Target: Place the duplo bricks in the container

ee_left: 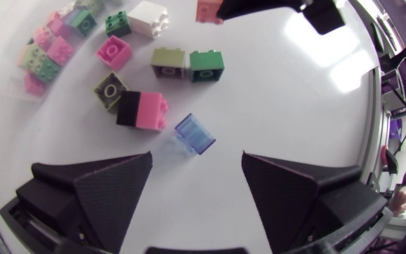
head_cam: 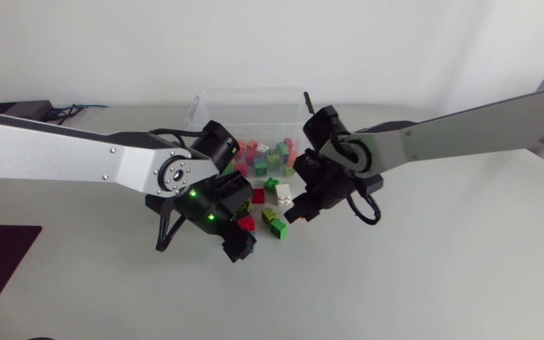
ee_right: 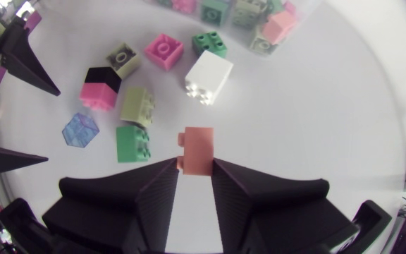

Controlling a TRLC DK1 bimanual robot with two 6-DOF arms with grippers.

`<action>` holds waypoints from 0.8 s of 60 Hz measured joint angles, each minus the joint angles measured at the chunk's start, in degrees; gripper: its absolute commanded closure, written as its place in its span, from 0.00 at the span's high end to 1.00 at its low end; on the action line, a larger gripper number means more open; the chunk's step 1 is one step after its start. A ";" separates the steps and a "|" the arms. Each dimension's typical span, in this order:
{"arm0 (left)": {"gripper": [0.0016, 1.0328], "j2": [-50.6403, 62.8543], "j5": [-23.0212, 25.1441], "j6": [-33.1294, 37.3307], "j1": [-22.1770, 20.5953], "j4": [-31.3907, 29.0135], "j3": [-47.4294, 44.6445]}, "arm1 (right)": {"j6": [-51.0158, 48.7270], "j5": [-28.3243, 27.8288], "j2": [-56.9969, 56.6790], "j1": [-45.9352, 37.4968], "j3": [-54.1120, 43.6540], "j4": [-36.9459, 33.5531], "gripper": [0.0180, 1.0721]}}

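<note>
Above the tabletop (ee_right: pixel 316 106), the right fingers (ee_right: pixel 157 190) gripped a salmon brick (ee_right: pixel 198 144); the left fingers (ee_left: pixel 111 187) gaped wide above a blue brick (ee_left: pixel 194 132).

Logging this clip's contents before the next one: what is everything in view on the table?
table: one, white
container: one, clear, table's far side, holding mixed bricks
black device: one, far left corner
white brick: one, near the container
dark green brick: one, beside the white brick
pink brick: one, near the dark green brick
olive bricks: two, mid-cluster
green brick: one, beside an olive brick
black-and-pink brick: one, beside an olive brick
translucent blue brick: one, nearest the black-and-pink brick
salmon brick: one, gripped
left gripper: one, black, open
right gripper: one, black, shut on the salmon brick
</note>
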 measured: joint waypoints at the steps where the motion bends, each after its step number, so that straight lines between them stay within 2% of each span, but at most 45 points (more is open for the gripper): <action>1: 0.83 0.24 -0.09 -0.20 -0.09 0.00 0.09 | 0.00 -0.26 -0.74 -0.39 -0.42 0.04 0.30; 11: 0.82 2.45 -2.14 -3.10 -0.61 -0.02 1.49 | 0.00 -0.52 -6.29 -3.08 -2.51 0.02 0.30; 17: 0.74 3.89 -3.08 -4.76 -0.72 -0.02 3.08 | 0.00 -0.55 -9.35 -3.82 -2.56 -0.44 0.30; 26: 0.74 6.34 -3.10 -6.69 -1.55 -0.04 5.07 | 0.00 -0.74 -13.51 -3.93 -2.56 -1.70 0.30; 30: 0.65 7.32 -3.10 -7.56 -2.05 -0.42 5.75 | 0.02 -0.74 -14.99 -3.93 -2.56 -2.45 0.30; 41: 0.55 9.94 -3.10 -9.01 -2.58 -0.98 7.34 | 0.02 -0.74 -17.57 -3.93 -2.56 -3.41 0.30; 46: 0.47 10.43 -3.10 -9.22 -2.58 -1.20 7.43 | 0.07 -0.77 -18.27 -3.93 -2.56 -3.89 0.30; 48: 0.41 10.54 -3.10 -9.22 -2.58 -1.31 7.43 | 0.09 -0.79 -18.40 -3.93 -2.54 -3.89 0.30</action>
